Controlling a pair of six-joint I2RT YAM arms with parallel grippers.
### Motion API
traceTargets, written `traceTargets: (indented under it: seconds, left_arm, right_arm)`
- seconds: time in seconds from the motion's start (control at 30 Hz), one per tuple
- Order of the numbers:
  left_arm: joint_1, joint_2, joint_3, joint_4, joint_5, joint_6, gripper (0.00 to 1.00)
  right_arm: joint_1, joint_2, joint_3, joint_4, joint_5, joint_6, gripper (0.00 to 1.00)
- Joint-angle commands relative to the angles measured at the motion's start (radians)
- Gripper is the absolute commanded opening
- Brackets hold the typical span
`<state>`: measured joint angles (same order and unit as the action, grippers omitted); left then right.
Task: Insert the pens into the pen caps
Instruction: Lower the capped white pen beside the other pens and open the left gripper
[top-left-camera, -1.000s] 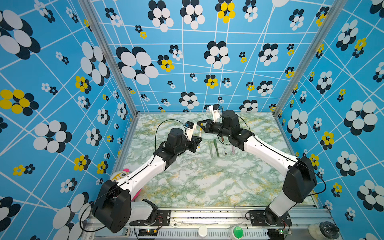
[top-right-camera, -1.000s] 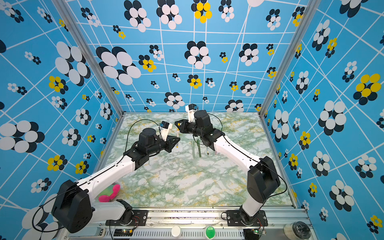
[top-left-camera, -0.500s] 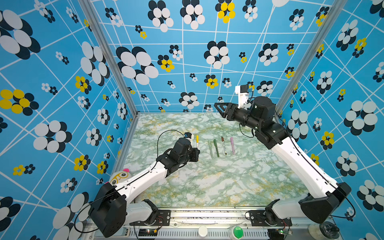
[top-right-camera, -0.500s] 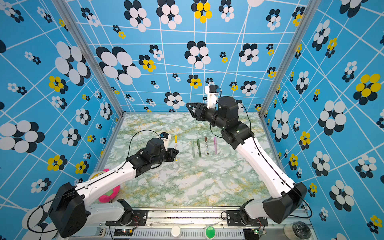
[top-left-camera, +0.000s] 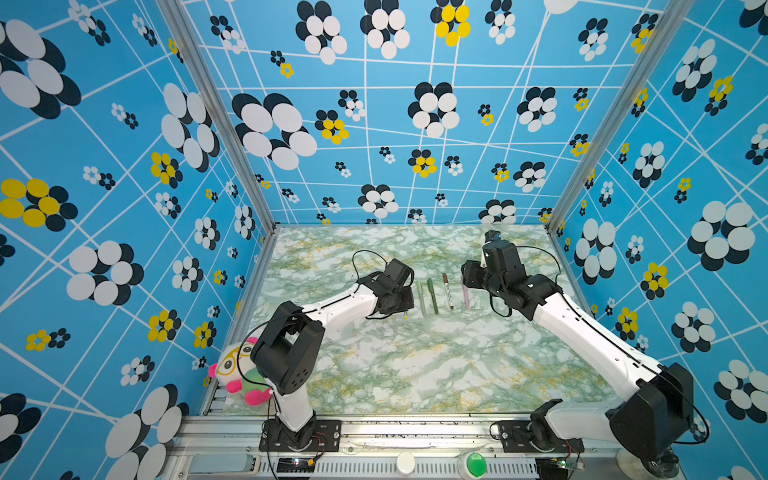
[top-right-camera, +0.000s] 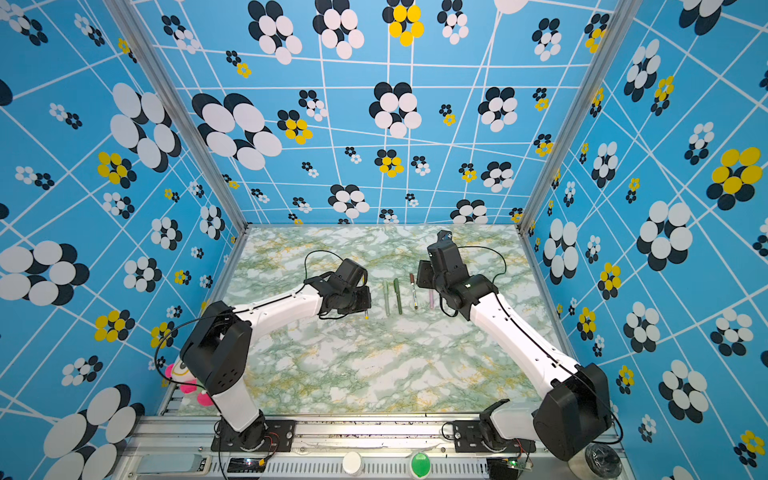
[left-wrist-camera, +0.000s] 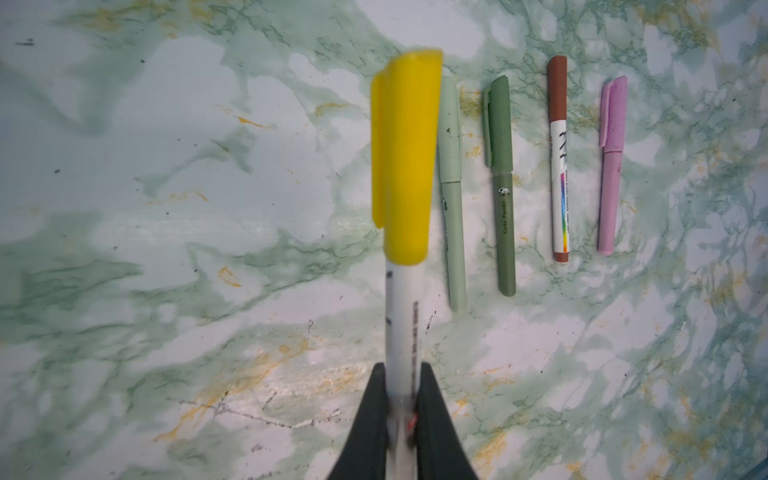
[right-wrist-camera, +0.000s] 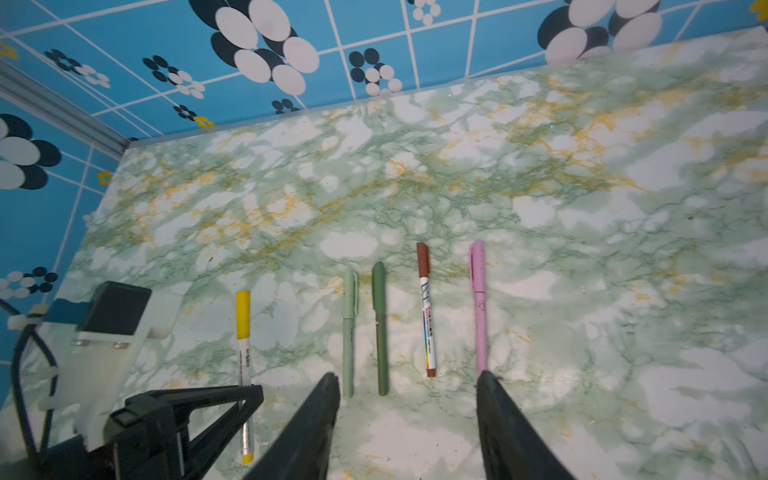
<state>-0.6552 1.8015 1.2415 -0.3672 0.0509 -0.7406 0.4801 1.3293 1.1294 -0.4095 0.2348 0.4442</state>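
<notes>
The table (top-left-camera: 415, 374) is green-veined white marble, the walls (top-left-camera: 374, 124) blue with flowers. The pens are yellow-capped white (left-wrist-camera: 405, 166), pale green (left-wrist-camera: 452, 199), dark green (left-wrist-camera: 503, 199), brown-capped white (left-wrist-camera: 559, 166) and pink (left-wrist-camera: 610, 174).

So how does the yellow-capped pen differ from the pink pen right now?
The yellow-capped pen is clamped in the shut left gripper; the pink pen lies on the table. The yellow-capped pen has a white body with print; the pink pen is pink all over. Both are capped.
</notes>
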Motion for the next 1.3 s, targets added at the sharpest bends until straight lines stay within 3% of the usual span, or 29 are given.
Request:
traceTargets:
  seconds: [0.0,0.67,0.93,1.27]
  left_arm:
    - [-0.01,0.047,0.075,-0.059,-0.024,0.008,0.0]
    - [-0.027,0.328,0.313,-0.183,-0.079,0.042,0.02]
    - [-0.026,0.377,0.363,-0.22,-0.088,0.058,0.12]
    - [-0.016,0.387,0.363,-0.219,-0.112,0.055,0.16]
  right_arm:
    - [-0.018,-0.039,-0.037,0.004,0.052,0.004,0.55]
    - [-0.067,-0.074,-0.114,0.075,0.004,-0.003,0.55]
    - [-0.069,-0.093,-0.123,0.08,-0.017,-0.009,0.55]
    - [-0.074,-0.123,-0.134,0.074,-0.015,-0.009,0.55]
